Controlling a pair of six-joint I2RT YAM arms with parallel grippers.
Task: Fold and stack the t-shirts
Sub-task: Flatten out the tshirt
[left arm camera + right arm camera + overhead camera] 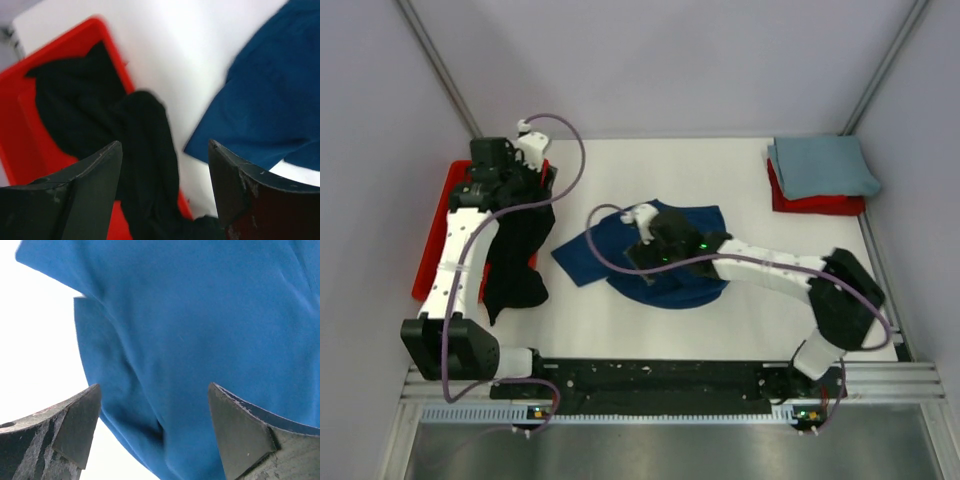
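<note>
**Blue shirt (588,256) is caught directly beneath the right gripper (646,248), fingers spread, nothing pinched.**
The shirt is seen rumpled and only loosely gathered. Its long axis appears laid along the gripper's reach, with a flap thrown out ahead of the fingertips. The left gripper (165,145), spread too, is held over the black shirt (145,125) draped from the tray (15,125), well apart, so the right arm is judged nearer.
</note>
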